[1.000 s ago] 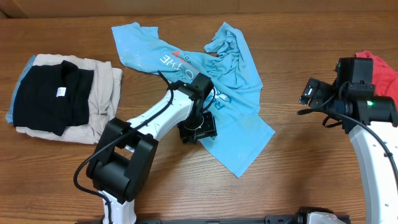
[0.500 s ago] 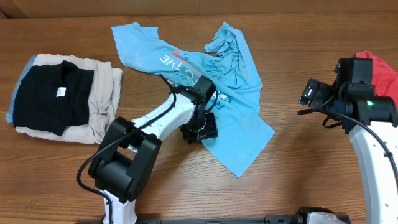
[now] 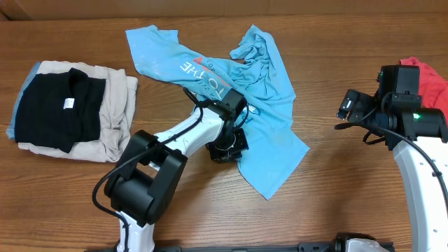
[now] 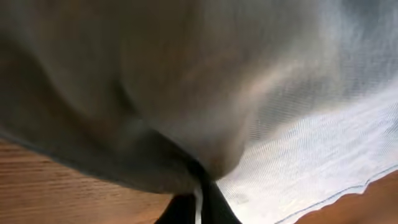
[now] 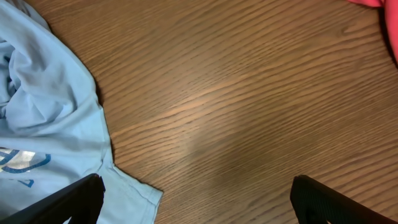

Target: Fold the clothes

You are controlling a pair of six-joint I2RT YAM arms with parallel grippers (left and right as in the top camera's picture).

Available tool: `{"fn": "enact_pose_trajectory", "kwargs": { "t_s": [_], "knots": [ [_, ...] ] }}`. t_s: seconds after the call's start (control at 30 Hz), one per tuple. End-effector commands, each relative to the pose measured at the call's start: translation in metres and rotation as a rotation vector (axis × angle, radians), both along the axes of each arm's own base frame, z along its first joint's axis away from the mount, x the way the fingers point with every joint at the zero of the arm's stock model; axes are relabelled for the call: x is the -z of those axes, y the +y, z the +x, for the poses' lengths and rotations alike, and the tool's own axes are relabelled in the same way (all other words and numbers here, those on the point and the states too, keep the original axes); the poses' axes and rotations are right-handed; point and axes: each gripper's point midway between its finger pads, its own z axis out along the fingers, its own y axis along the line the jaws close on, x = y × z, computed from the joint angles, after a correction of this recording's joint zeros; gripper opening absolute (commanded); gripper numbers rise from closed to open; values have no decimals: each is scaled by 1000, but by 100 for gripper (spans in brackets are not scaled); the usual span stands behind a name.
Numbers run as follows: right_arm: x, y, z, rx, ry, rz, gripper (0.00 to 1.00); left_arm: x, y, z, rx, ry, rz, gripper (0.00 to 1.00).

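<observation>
The clothes, a light sky-blue T-shirt with coral and white lettering, lie crumpled and spread over the middle of the table. My left gripper sits at the shirt's lower left edge, shut on a bunched fold of it. In the left wrist view the black fingers pinch together under a hanging fold of the shirt. My right gripper hovers open over bare wood to the right of the shirt, holding nothing. The right wrist view shows its gripper wide open, with a shirt corner at the left.
A stack of folded black and beige garments lies at the left of the table. A coral-red garment lies at the far right, behind the right arm; its edge shows in the right wrist view.
The left gripper has closed from open onto the shirt's edge, shifting slightly right. The right arm has not moved.
</observation>
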Motion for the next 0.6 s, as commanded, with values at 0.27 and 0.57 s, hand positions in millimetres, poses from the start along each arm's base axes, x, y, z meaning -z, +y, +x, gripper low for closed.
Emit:
{"fn": "enact_pose_trajectory", "kwargs": {
  "t_s": [0.27, 0.57],
  "knots": [
    [-7, 7, 6, -27, -28, 35, 100, -64, 98, 42, -48, -135, 132, 4],
    [19, 56, 34, -288, -14, 232, 99, -189, 198, 21, -214, -427, 230, 4]
  ]
}}
